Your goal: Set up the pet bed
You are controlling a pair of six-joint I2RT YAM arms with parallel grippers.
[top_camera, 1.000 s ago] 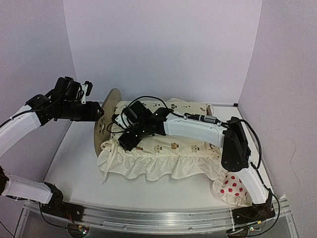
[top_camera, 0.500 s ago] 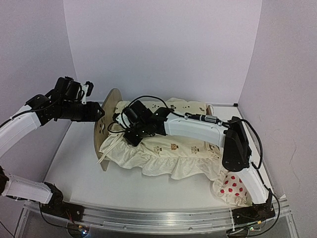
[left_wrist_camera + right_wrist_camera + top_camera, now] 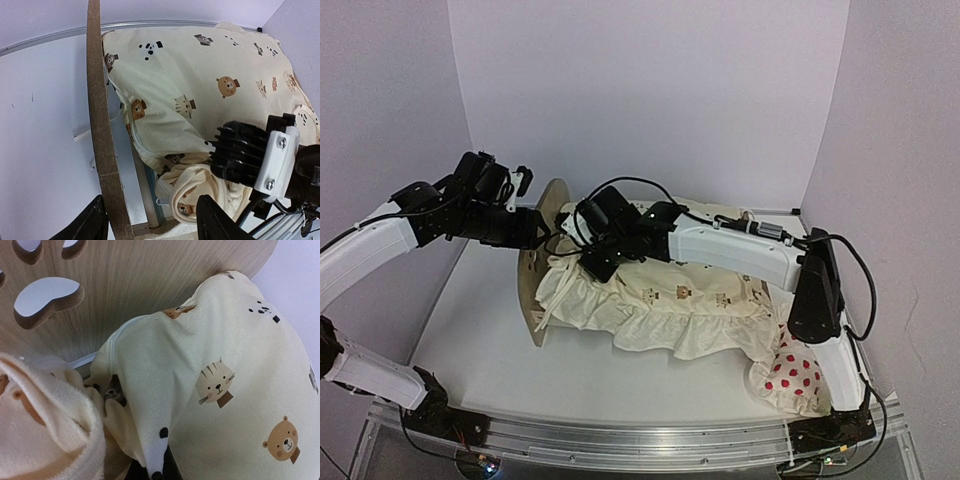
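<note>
Your small light plywood pet bed (image 3: 542,338) sits mid-frame, its long side running left to right. Its rounded paw-print end board (image 3: 530,288) is at the left. Your left gripper (image 3: 544,240) is part open around that board's edge. Your right gripper (image 3: 593,264) pinches the cream animal-print cushion (image 3: 690,292).

Tan pet bed (image 3: 150,280); cream animal-print cushion (image 3: 690,290); red-dotted pillow (image 3: 788,382).

A robot lab booth: plain white walls (image 3: 650,90) close around a white desk (image 3: 470,335) edged by a metal rail (image 3: 620,432).
</note>
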